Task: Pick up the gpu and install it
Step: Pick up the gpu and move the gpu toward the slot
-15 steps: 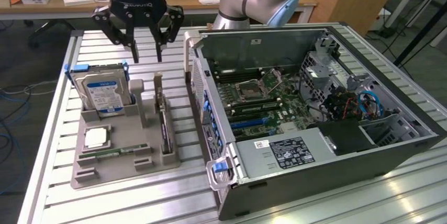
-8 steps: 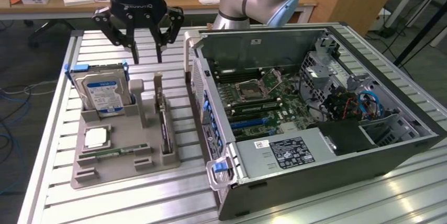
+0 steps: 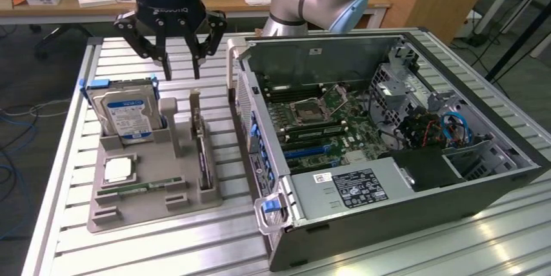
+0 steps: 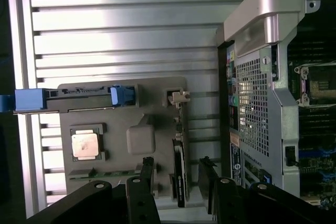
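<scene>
Slatted metal tabletop (image 3: 129, 250) with gray tray (image 3: 138, 215) beside open PC case (image 3: 413, 218). Part-open pincer (image 3: 180, 69) hovering above gpu (image 3: 205, 160) standing on edge in tray slot, nothing grabbed.

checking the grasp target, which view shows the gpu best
The exterior view: the gpu stands on edge in the grey tray, its pale bracket end and length visible. The wrist view looks straight down on its thin top edge.
</scene>
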Available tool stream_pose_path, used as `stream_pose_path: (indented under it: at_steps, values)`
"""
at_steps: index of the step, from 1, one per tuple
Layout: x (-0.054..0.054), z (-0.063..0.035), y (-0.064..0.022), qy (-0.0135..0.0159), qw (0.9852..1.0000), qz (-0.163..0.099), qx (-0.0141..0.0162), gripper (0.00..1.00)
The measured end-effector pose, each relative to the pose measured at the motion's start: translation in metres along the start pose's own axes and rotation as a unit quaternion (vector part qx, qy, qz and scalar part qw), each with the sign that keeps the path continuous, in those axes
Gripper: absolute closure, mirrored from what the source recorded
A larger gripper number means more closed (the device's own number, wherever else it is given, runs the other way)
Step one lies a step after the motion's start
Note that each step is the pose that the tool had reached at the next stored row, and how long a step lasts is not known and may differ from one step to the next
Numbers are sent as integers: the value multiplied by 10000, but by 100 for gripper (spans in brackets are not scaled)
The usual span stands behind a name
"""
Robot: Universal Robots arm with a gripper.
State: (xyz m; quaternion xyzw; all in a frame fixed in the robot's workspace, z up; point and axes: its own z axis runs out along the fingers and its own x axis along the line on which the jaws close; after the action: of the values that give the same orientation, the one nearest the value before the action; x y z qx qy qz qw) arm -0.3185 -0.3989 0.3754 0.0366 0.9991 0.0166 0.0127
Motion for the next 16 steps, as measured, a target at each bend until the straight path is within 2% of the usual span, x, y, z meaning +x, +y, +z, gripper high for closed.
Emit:
stream_pose_path:
  at_steps: [7,16]
  values:
    - [1,41,-1,-1,10000,-1,20,53]
    - [5,83,-3,-5,10000,-2,70,53]
